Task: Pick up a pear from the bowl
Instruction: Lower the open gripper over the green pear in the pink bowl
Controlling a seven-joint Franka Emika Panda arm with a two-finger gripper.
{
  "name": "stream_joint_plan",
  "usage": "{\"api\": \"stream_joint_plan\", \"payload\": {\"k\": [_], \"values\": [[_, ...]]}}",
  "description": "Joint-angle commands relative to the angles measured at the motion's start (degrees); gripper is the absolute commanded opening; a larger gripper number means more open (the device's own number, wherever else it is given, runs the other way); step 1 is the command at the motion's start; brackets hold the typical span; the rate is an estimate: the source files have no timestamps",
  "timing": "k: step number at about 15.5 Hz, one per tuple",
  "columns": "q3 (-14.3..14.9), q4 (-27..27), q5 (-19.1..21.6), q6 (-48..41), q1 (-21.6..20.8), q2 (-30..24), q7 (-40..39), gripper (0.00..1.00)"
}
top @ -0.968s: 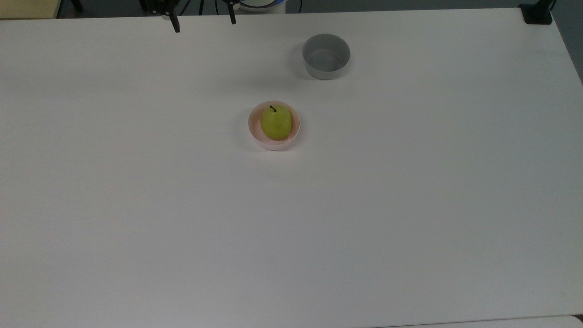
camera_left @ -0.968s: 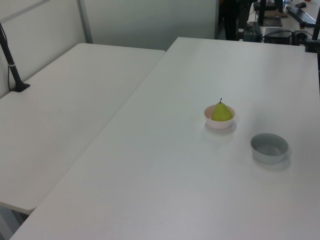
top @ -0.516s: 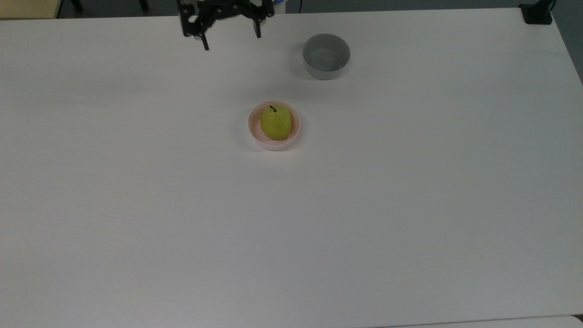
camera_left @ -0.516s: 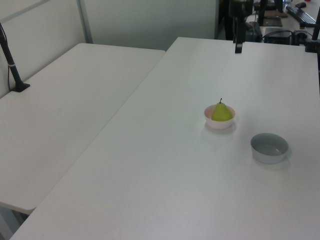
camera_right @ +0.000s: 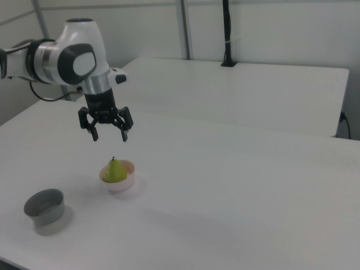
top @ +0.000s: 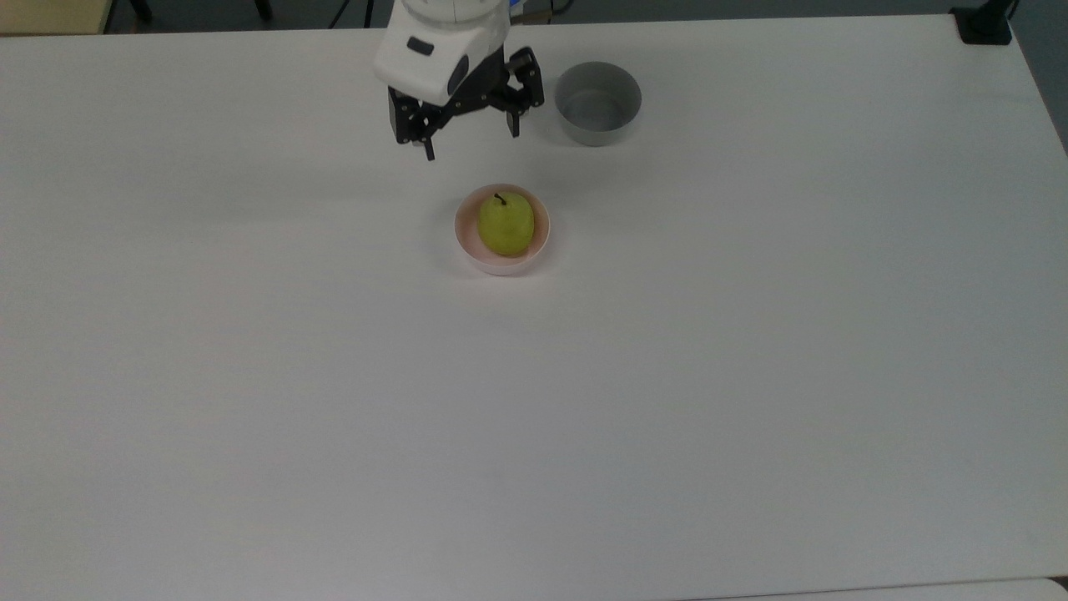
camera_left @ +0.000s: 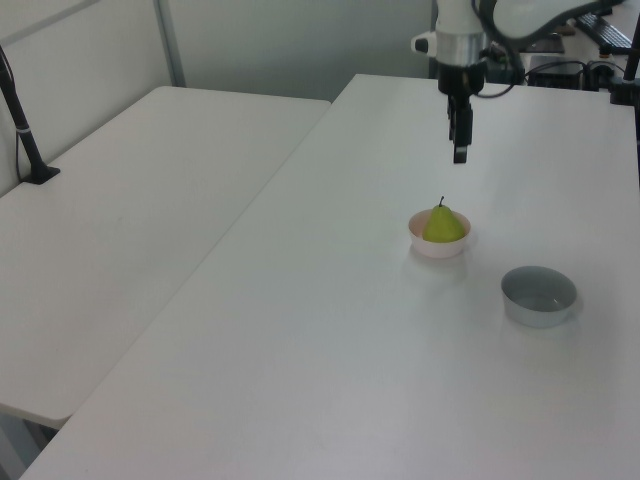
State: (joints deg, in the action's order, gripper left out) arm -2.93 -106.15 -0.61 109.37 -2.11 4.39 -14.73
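Top view: pear seated in pale pink bowl near middle of white table, dark stem pointing toward the top view's upper edge; gripper hung above and clear of the bowl, a little toward the top view's upper left of it, fingers spread wide apart and holding nothing; grey bowl stood just beside the gripper on the top view's right, apart from the pink bowl.

Left view: gripper seen edge-on, pointed straight down, raised well above pear; pear upright in bowl, stem up; grey bowl nearer the camera and toward the left view's right; second table adjoined along the left view's left.

Right view: fingers parted, gripper poised over table, slightly toward the left view's... rather, the right view's left of pear; clear gap between fingertips and stem; bowl resting on table with grey bowl toward the right view's lower left.
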Motion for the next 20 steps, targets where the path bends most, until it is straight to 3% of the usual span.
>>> {"api": "stream_joint_plan", "payload": {"k": [1,5,14,20], "values": [[0.29,-5.29,-0.63,6.19,-1.40,-0.44,3.13,1.00],[-1.11,-7.32,-0.63,10.16,-1.67,1.49,5.67,1.00],[-1.20,-8.11,-0.98,14.03,-2.11,5.36,7.52,1.00],[-1.29,-8.81,-2.29,17.89,-2.20,7.91,8.05,0.90]]}}
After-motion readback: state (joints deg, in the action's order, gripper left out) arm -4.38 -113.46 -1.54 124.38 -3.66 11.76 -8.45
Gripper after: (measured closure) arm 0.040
